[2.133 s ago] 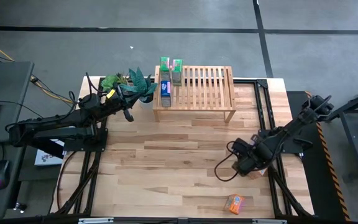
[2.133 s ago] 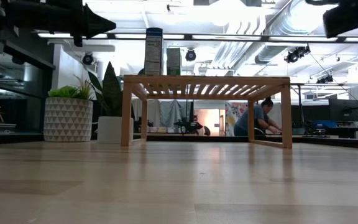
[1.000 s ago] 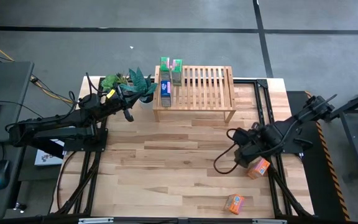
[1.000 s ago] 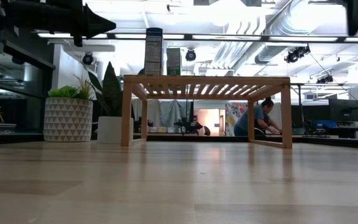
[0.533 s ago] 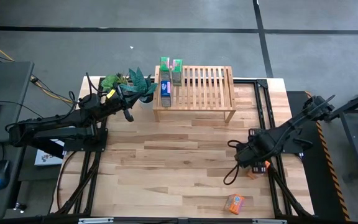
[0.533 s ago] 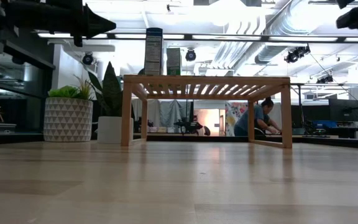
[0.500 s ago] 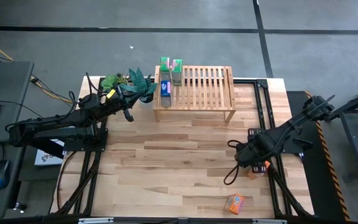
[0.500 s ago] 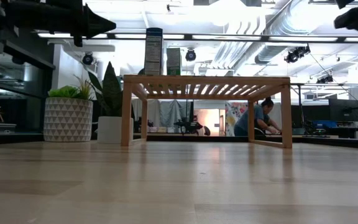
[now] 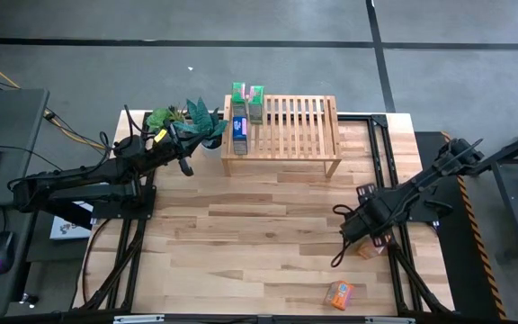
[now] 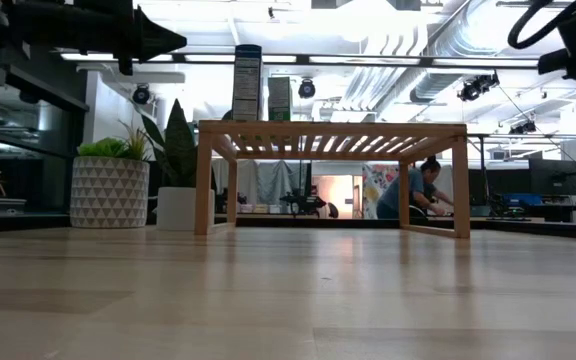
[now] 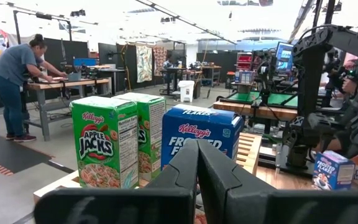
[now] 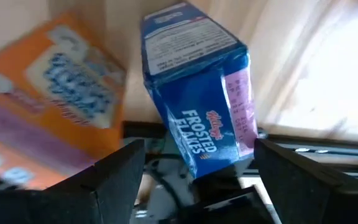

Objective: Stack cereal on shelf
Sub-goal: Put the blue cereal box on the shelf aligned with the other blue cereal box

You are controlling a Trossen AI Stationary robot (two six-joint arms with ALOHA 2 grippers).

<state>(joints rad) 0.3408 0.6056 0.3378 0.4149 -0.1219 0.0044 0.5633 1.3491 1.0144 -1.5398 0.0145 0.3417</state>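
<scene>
The shelf (image 9: 297,126) stands at the table's far middle. On its left end stand two green cereal boxes (image 9: 247,97) and a blue one (image 9: 239,131). My right gripper (image 12: 199,149) is open at the table's right edge. Its fingers stand on either side of another blue cereal box (image 12: 197,106), with no touch that I can see. An orange box (image 12: 48,118) lies beside that box; in the high view it is the orange box (image 9: 373,246) half under my right gripper (image 9: 353,232). A second orange box (image 9: 339,292) lies near the front edge. My left gripper (image 11: 197,163) is shut and empty, left of the shelf.
Potted plants (image 9: 187,117) stand left of the shelf, just beyond my left gripper (image 9: 187,166). Dark frame rails (image 9: 387,180) run along the table's right side beside the boxes. A person (image 10: 415,188) works at a bench in the room behind.
My right gripper has turned and gone a little toward the table's right edge, over the orange box that lay in plain sight a second ago. The boxes on the shelf have stayed put.
</scene>
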